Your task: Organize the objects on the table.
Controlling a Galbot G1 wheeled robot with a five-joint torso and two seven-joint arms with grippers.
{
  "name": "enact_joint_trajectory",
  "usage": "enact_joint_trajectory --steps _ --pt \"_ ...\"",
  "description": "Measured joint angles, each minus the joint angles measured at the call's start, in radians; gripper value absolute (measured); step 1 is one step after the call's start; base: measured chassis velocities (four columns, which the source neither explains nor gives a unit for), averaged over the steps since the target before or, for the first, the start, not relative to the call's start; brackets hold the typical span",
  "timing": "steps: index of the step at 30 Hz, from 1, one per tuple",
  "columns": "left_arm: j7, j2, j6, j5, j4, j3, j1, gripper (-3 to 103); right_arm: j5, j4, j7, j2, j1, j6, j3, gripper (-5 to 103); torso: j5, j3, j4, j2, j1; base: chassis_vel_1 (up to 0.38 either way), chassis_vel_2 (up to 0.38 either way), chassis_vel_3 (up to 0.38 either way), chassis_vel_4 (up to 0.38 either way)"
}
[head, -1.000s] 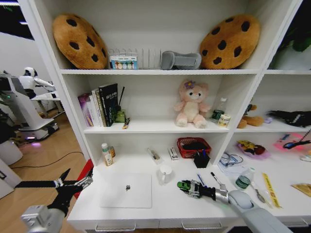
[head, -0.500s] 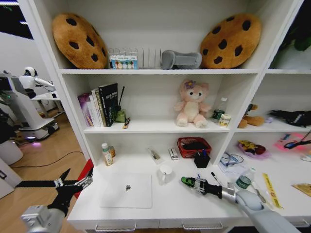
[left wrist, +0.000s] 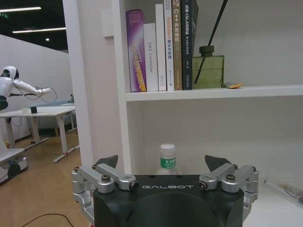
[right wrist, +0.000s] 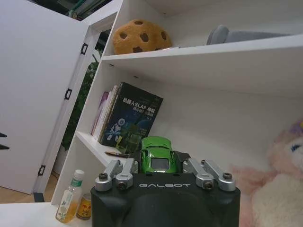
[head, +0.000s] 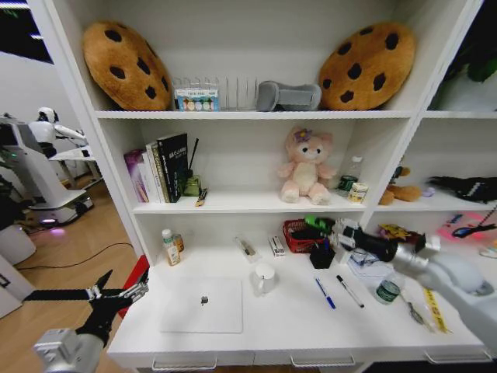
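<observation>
Currently the tiny glossy green toy car [right wrist: 158, 152] is pinched in the right gripper [head: 330, 228], raised above the red mesh basket [head: 299, 235]. Being light, rigid and slippery, it is best gripped across its flanks. The left gripper [head: 116, 294] is parked with fingers spread beside the white desk top [head: 279, 326].

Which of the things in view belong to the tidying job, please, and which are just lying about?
Job: green toy car held in the right gripper; silver laptop, blue pen, black pen, small clear bottle on the table.

Lying about: cookie cushions, pink plush bear, books.
</observation>
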Motion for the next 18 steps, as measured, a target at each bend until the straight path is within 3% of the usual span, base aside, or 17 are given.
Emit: enact_joint_trajectory --steps 1,3,5,6,9,10,13,14,16,17,18 --pt "0.0 0.0 0.0 0.0 0.0 0.0 0.0 100 0.035 -0.018 -0.002 -0.031 0.074 -0.049 -0.051 36 -0.0009 0.0 -0.0002 0.0 0.0 0.0 0.0 0.0 0.0" --pt "0.0 0.0 0.0 0.0 0.0 0.0 0.0 100 0.052 -0.035 -0.011 -0.045 0.133 -0.075 -0.103 36 -0.0008 0.0 -0.0004 0.0 0.0 0.0 0.0 0.0 0.0" --pt "0.0 0.0 0.0 0.0 0.0 0.0 0.0 100 0.074 -0.128 -0.065 -0.04 0.364 -0.114 -0.334 36 0.0006 0.0 -0.0008 0.0 0.0 0.0 0.0 0.0 0.0" --pt "0.0 0.0 0.0 0.0 0.0 0.0 0.0 100 0.074 -0.128 -0.065 -0.04 0.364 -0.114 -0.334 36 0.0006 0.0 -0.0008 0.0 0.0 0.0 0.0 0.0 0.0" --pt "0.0 0.0 0.0 0.0 0.0 0.0 0.0 100 0.064 -0.25 -0.138 0.033 0.662 -0.14 -0.623 36 0.0012 0.0 -0.0006 0.0 0.0 0.0 0.0 0.0 0.0" --pt "0.0 0.0 0.0 0.0 0.0 0.0 0.0 100 0.064 -0.25 -0.138 0.033 0.662 -0.14 -0.623 36 0.0012 0.0 -0.0006 0.0 0.0 0.0 0.0 0.0 0.0" --pt "0.0 0.0 0.0 0.0 0.0 0.0 0.0 100 0.034 -0.366 -0.184 0.146 0.942 -0.143 -0.88 36 -0.0003 0.0 -0.0001 0.0 0.0 0.0 0.0 0.0 0.0" --pt "0.0 0.0 0.0 0.0 0.0 0.0 0.0 100 0.034 -0.366 -0.184 0.146 0.942 -0.143 -0.88 36 -0.0003 0.0 -0.0001 0.0 0.0 0.0 0.0 0.0 0.0" --pt "0.0 0.0 0.0 0.0 0.0 0.0 0.0 100 -0.013 -0.45 -0.184 0.256 1.037 -0.14 -0.98 36 0.0002 0.0 -0.0005 0.0 0.0 0.0 0.0 0.0 0.0" --pt "0.0 0.0 0.0 0.0 0.0 0.0 0.0 100 -0.013 -0.45 -0.184 0.256 1.037 -0.14 -0.98 36 0.0002 0.0 -0.0005 0.0 0.0 0.0 0.0 0.0 0.0" --pt "0.0 0.0 0.0 0.0 0.0 0.0 0.0 100 -0.033 -0.487 -0.178 0.311 1.071 -0.139 -1.019 36 0.0004 0.0 0.0 0.0 0.0 0.0 0.0 0.0 0.0"
